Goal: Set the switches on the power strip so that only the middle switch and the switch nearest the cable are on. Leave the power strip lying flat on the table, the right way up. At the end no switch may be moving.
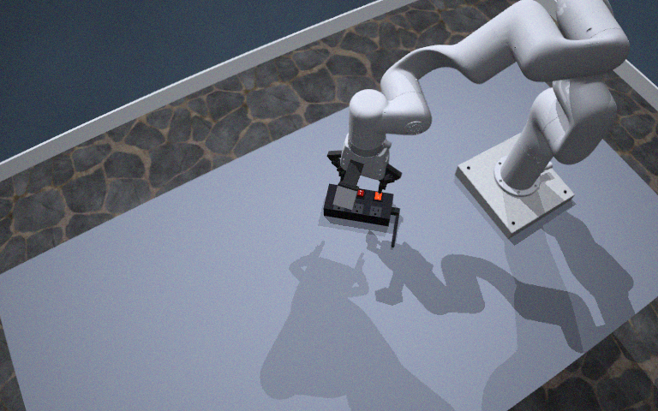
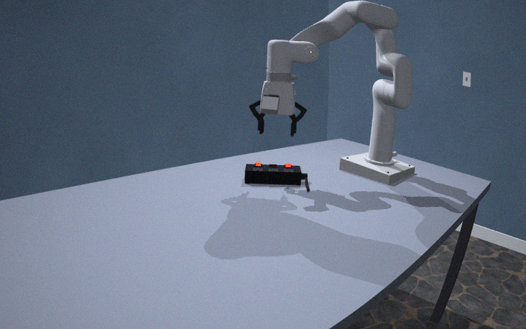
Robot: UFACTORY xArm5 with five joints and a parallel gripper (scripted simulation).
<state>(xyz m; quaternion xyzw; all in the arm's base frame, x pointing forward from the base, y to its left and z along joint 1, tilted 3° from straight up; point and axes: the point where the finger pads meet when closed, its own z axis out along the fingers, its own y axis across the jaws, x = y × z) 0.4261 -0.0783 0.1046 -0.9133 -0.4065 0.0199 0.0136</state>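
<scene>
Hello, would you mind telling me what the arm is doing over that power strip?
The arm's gripper hangs open and empty well above the black power strip, which lies flat on the table. In the exterior view the two outer switches glow orange and the middle one looks dark, so the setting is not done.
</scene>
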